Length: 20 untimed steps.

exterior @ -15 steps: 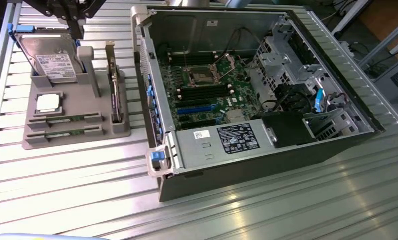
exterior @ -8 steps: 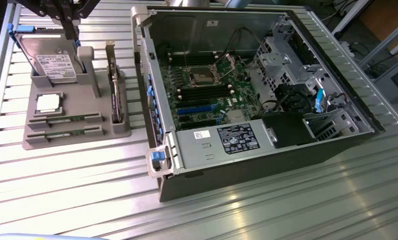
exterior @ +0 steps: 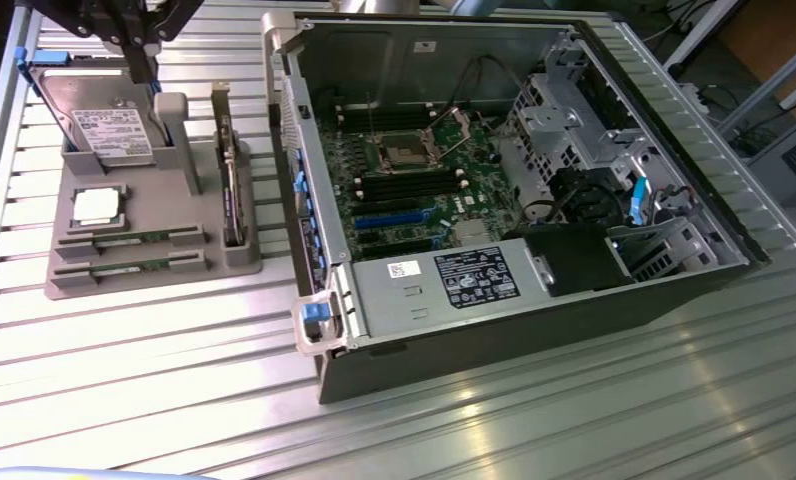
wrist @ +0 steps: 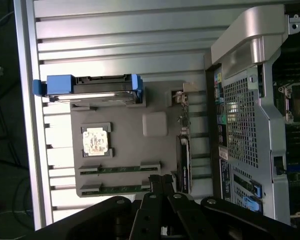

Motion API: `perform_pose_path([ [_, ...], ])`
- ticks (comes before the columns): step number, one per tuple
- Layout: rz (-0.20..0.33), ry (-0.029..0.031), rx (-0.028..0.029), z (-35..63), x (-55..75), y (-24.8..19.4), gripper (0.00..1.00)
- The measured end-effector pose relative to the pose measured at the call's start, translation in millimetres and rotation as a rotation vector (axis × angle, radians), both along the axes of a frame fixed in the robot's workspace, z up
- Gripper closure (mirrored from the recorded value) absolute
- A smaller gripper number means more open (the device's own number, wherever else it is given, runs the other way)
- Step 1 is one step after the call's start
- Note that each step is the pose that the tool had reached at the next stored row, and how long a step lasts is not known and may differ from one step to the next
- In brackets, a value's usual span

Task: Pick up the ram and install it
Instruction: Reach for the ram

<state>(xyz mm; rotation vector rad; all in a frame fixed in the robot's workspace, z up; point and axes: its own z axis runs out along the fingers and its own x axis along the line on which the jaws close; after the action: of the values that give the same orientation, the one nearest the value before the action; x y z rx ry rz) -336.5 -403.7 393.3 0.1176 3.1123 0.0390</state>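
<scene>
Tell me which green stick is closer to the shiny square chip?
The ram stick in the slot right beside the square chip; the other ram stick lies one slot further off, along the gray holder's edge.

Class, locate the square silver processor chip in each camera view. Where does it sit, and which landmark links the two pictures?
Exterior view: the processor chip lies on the grey holder at the exterior view's left, between the hard drive and the ram sticks.
Wrist view: the processor chip lies between the hard drive and the ram sticks.
Shared landmark: the hard drive with its blue ends.
</scene>
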Motion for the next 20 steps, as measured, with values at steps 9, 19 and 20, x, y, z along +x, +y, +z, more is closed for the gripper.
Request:
perform_pose_path([
  [9, 0.0, 0.0, -0.0116, 0.0, 0.0, -7.1, 0.9],
  [19, 0.0, 0.0, -0.0129, -0.1, 0.0, -22.8, 0.9],
  [20, 0.0, 0.0, -0.0133, -0.1, 0.0, -25.2, 0.9],
])
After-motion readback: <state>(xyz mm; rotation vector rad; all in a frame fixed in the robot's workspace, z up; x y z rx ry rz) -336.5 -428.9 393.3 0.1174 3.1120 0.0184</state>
